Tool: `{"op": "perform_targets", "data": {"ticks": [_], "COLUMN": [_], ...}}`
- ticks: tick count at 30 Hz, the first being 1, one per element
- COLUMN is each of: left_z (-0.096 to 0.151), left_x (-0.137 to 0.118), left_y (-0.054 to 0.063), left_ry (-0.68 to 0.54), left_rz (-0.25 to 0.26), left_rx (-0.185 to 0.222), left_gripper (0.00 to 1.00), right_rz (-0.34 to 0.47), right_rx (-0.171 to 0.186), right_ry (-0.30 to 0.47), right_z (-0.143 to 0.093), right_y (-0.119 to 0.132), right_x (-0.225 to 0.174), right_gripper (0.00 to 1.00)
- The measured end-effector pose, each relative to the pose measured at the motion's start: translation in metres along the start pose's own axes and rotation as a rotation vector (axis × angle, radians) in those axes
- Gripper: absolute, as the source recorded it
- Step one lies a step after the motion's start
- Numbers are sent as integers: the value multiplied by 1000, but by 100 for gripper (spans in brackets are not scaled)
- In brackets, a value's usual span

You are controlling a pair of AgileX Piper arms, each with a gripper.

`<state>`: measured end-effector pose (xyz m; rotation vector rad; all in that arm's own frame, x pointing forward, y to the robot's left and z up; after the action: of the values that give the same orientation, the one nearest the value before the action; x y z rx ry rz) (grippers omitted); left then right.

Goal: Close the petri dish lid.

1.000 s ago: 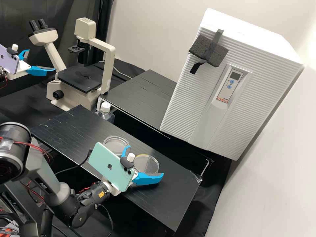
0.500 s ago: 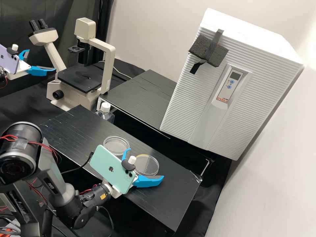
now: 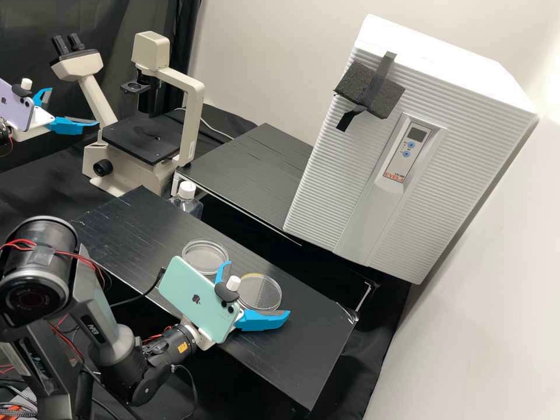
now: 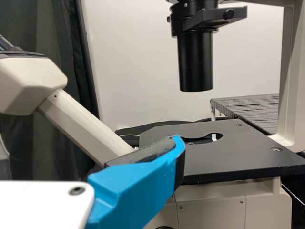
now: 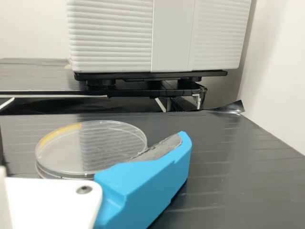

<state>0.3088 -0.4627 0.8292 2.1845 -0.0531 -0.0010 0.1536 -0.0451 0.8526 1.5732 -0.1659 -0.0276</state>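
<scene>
Two bright blue fingers stand wide apart on the right hand, low over the black tabletop. Between them lies a clear, round petri dish, flat on the tabletop; whether either finger touches it, I cannot tell. In the right wrist view a yellow arc runs along part of its upper rim, and a second rim shows just below. Whether its lid is fully seated, I cannot tell.

Just beside this dish, toward the microscope side, a second petri dish sits on the same tabletop, also clear and round, partly hidden by the mint-green smartphone mounted above the right hand. Farther that way, a clear bottle with a white cap stands upright past the tabletop's edge.

Well apart from both dishes, the left hand hangs in the air near a cream-coloured microscope, its two blue fingers spread. A lilac smartphone is mounted on it. The left wrist view shows one of those fingers in front of the microscope's flat black stage.

Beyond the tabletop is another black table, and on it stands a large white ribbed cabinet with a small control panel. Dark foam is taped to its front. Pale walls rise behind.
</scene>
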Motion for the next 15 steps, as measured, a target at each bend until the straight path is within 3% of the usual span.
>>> {"op": "perform_targets", "data": {"ticks": [5, 15], "left_z": [0, 0], "left_x": [0, 0], "left_y": [0, 0], "left_ry": [0, 0], "left_rz": [0, 0], "left_rx": [0, 0], "left_gripper": [100, 100], "right_rz": [-6, -3], "right_rx": [-10, 6], "right_ry": [2, -8], "right_z": [0, 1], "right_y": [-1, -2], "right_x": [1, 2], "right_gripper": [0, 0]}}
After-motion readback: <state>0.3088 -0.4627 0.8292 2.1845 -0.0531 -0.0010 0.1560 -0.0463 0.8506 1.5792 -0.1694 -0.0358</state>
